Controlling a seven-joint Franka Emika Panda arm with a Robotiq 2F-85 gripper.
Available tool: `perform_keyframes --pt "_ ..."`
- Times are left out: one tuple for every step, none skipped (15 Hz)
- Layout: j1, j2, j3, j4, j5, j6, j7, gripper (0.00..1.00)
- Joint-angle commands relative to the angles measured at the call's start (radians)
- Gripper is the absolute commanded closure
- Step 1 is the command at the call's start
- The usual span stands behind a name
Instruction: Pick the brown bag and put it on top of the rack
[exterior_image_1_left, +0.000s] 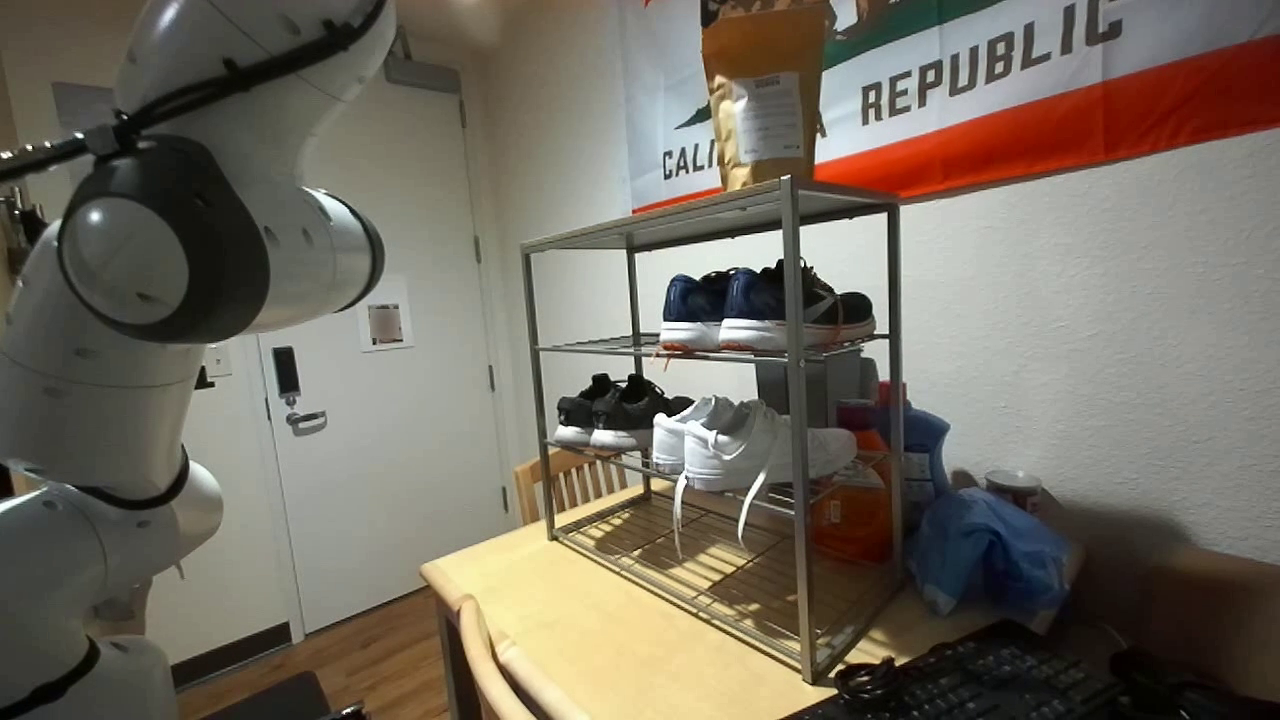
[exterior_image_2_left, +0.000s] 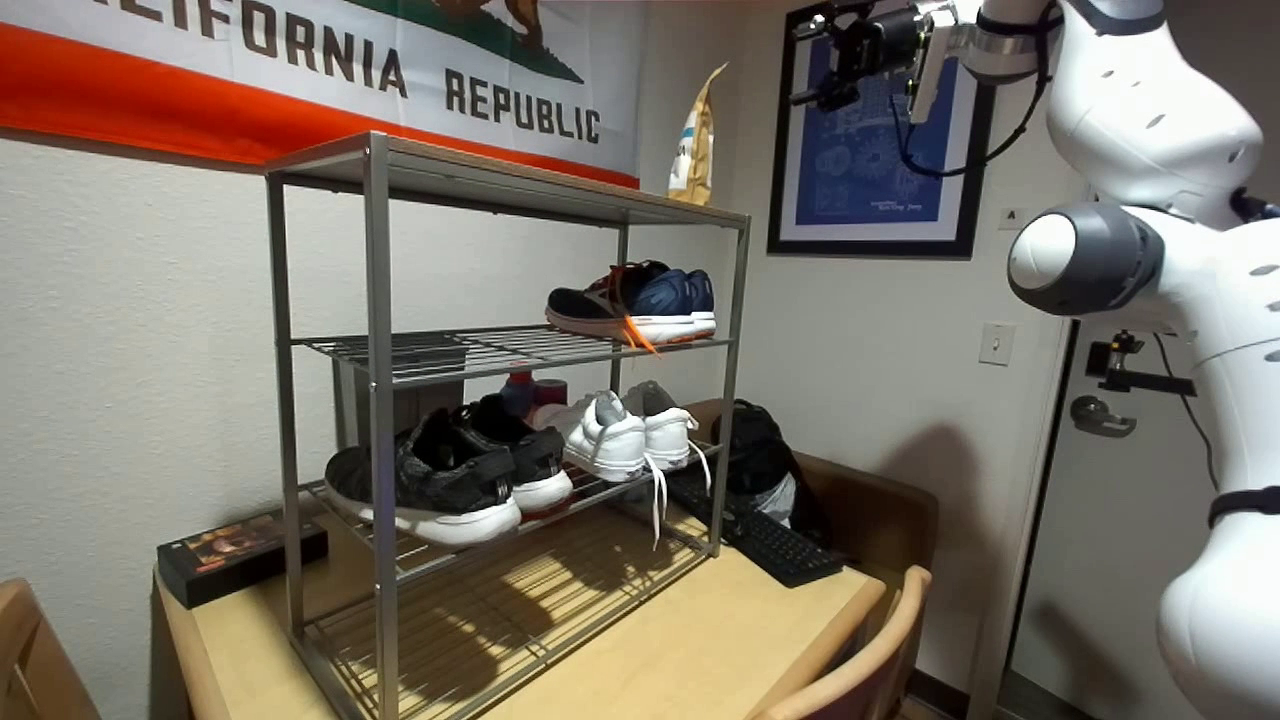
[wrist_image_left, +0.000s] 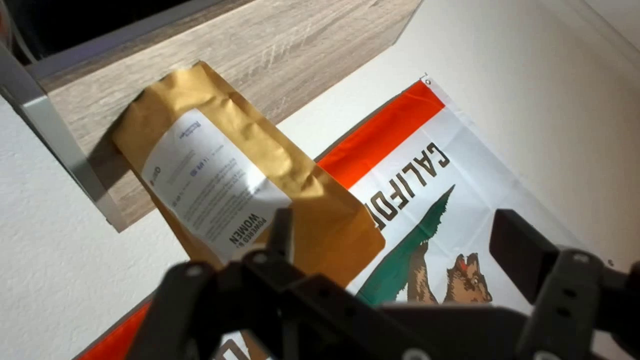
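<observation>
A pale wooden table (exterior_image_1_left: 540, 590) carries a metal rack (exterior_image_1_left: 798, 420), whose upper wire shelf (exterior_image_2_left: 500, 350) holds navy shoes (exterior_image_1_left: 752, 300) while the shelf beneath (exterior_image_2_left: 600, 497) holds black shoes (exterior_image_2_left: 455, 482) just beside white shoes (exterior_image_1_left: 735, 450). In both exterior views the brown bag (exterior_image_1_left: 770, 110) stands upright on the rack's top board (wrist_image_left: 300, 45), close to one end. The pincer (exterior_image_2_left: 805, 62) hangs in the air well apart from the bag in an exterior view, its fingers (wrist_image_left: 521, 252) spread wide, and in the wrist view one of them hides an edge of the bag's white printed label (wrist_image_left: 210, 185).
</observation>
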Motion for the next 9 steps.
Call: perform_keyframes --pt "0.012 -0.026 -0.028 -0.019 -0.06 -0.043 -0.021 0.0" --pt "0.018 -0.025 -0.03 -0.02 -0.079 -0.051 -0.022 0.0" --pt "0.024 -0.024 -0.032 -0.021 -0.097 -0.059 -0.022 0.0" --pt "0.032 -0.023 -0.035 -0.023 -0.119 -0.064 -0.023 0.0" --pt "0.043 -0.02 -0.042 -0.025 -0.147 -0.072 -0.025 0.0" --pt "0.056 -0.018 -0.05 -0.028 -0.178 -0.079 -0.027 0.0" --pt "0.067 -0.016 -0.056 -0.031 -0.208 -0.086 -0.028 0.0" --pt "0.082 -0.012 -0.062 -0.034 -0.242 -0.089 -0.03 0.0" --pt "0.097 -0.009 -0.068 -0.039 -0.277 -0.087 -0.028 0.0"
